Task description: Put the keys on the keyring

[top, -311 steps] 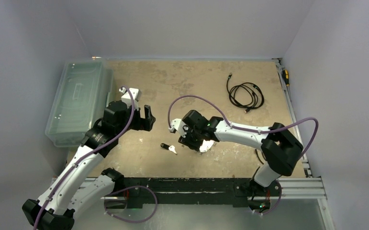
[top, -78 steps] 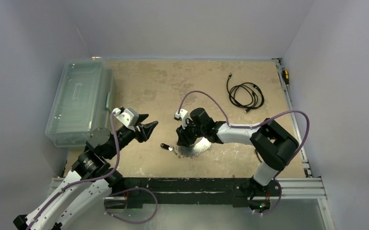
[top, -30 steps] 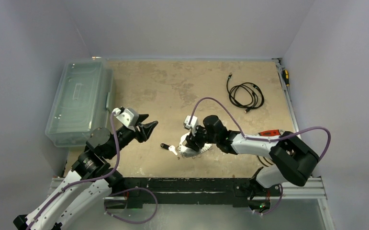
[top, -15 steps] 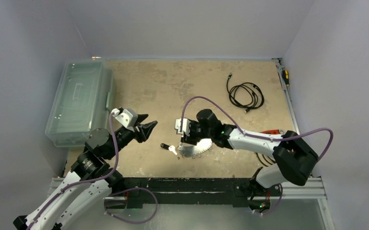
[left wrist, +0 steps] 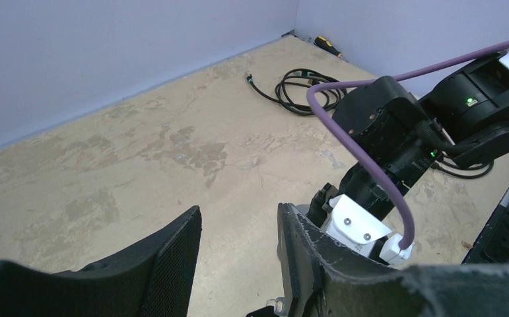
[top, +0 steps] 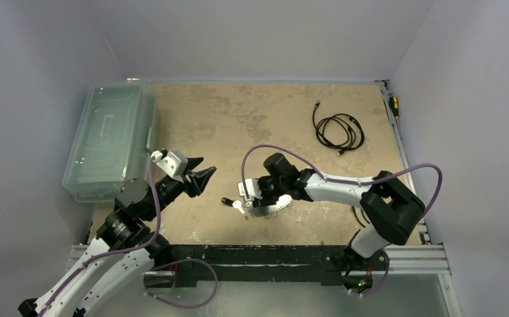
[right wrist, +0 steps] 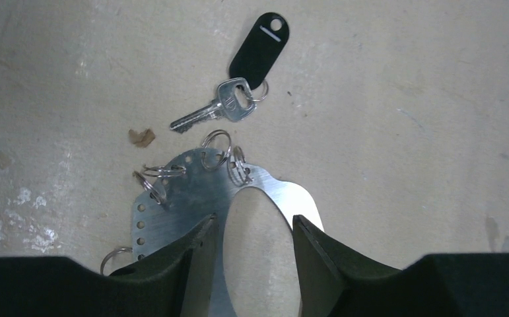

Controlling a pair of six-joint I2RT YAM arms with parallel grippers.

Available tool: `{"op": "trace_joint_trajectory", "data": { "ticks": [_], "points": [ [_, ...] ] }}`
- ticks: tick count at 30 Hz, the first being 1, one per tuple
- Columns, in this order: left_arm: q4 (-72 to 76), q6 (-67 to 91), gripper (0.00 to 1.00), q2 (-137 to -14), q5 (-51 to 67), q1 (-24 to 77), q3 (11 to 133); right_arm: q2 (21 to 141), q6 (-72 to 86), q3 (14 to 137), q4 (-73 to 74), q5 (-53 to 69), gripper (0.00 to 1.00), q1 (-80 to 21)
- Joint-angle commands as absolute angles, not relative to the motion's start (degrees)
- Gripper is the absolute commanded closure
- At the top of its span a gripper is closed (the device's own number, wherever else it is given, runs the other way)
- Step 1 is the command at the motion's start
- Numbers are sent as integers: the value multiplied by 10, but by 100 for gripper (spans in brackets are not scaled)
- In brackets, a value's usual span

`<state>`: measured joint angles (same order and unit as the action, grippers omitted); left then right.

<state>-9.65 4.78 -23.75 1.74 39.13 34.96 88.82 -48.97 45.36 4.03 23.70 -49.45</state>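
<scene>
From above, my left gripper point(top: 199, 177) hovers released, well left of my right gripper point(top: 256, 198), which sits low on the flat silvery crescent keyring point(top: 272, 207). The left wrist view shows nothing between its fingers, I judge so it is free to fetch. The right wrist view shows jaws spread astride the keyring's opening, probably steadying it. The small silver key on a black tag point(right wrist: 215, 112) lies just ahead, unthreaded.

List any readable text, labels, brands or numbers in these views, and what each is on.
No text here is legible.
Stamp on the head of the key: too blurred to read.
Pale bar on the tag: a plain strip, no letters.
The keyring: punched holes only, no marking visible.
</scene>
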Motion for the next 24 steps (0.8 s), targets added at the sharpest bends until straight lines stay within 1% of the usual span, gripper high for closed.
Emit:
{"op": "trace_joint_trajectory", "data": {
  "ticks": [1, 3, 15, 21, 24],
  "points": [
    [-83, 38, 55, -238, 25, 392, 361, 911, -520, 491, 73, 259, 56, -503],
    [-83, 38, 55, -238, 25, 392, 361, 921, -523, 495, 73, 254, 57, -508],
    [-82, 38, 55, -241, 26, 392, 362, 939, -522, 508, 64, 251, 60, -517],
    [-82, 38, 55, -241, 26, 392, 362, 957, -524, 521, 65, 248, 65, -517],
    [-83, 38, 55, -240, 26, 392, 361, 969, -523, 529, 74, 248, 69, -518]
  ]
}}
